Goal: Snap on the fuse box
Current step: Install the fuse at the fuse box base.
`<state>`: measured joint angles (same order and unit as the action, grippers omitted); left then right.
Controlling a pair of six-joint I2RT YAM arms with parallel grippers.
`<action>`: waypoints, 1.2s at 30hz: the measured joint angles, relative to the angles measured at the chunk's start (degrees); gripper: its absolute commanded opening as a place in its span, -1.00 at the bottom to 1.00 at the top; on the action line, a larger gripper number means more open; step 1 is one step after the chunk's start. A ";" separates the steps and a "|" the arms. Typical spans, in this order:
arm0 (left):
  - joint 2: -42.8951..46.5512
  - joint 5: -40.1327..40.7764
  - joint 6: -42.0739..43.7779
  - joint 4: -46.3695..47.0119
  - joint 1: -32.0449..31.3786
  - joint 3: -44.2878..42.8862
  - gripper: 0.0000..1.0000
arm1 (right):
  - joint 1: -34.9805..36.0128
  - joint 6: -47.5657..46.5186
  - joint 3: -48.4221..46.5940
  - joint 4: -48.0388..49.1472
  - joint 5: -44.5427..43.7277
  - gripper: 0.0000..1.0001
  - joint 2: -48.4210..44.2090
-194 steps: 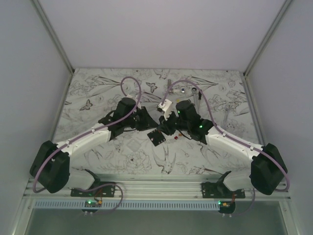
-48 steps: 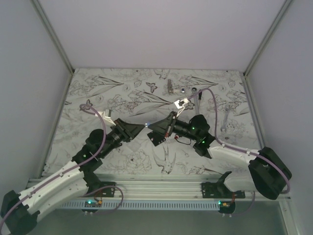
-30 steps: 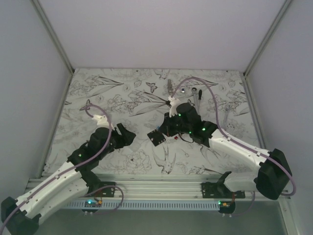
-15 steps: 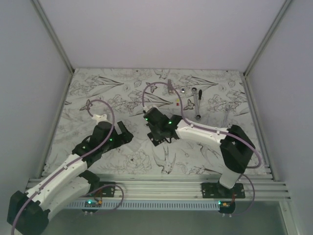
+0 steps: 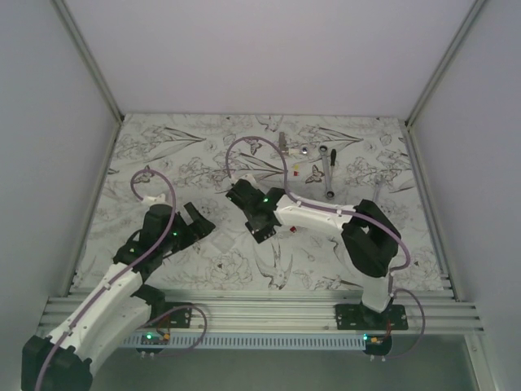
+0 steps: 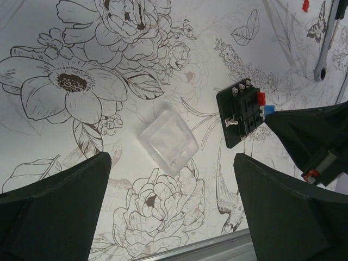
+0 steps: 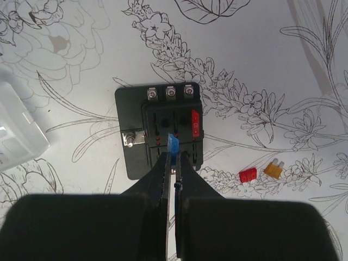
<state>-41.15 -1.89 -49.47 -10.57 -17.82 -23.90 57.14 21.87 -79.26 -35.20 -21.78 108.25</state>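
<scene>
From above, the fuse box [image 5: 262,234] sits mid-table under the right gripper [image 5: 257,223], with a wrench [image 5: 328,175] at 2 o'clock; the left gripper [image 5: 199,220] is wide open and empty. Left wrist: a clear lid [image 6: 167,142] lies at 8 o'clock from the box. Right wrist: the black box runs from 12 to 6, and the closed right gripper pinches a blue fuse [image 7: 172,145] on it.

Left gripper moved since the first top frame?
Yes. In the top view the left gripper has pulled back left and toward the near edge, away from the fuse box it was close beside earlier.
</scene>
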 measured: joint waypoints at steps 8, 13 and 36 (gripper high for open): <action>0.11 -1.31 -0.02 0.00 0.26 0.57 0.99 | 0.11 0.00 -1.92 -0.68 -2.08 -1.00 2.97; 0.76 -1.53 -0.04 0.00 0.31 0.61 1.00 | 0.11 0.00 -2.86 -1.05 -3.17 -1.00 4.20; 1.42 -1.68 -0.42 -0.02 0.33 0.63 0.99 | 0.17 -0.15 -3.61 -1.22 -4.39 -1.00 6.14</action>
<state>-39.72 -3.57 -49.89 -10.59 -17.50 -23.27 57.32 21.71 -82.87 -36.42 -26.17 114.39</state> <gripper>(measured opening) 0.997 0.028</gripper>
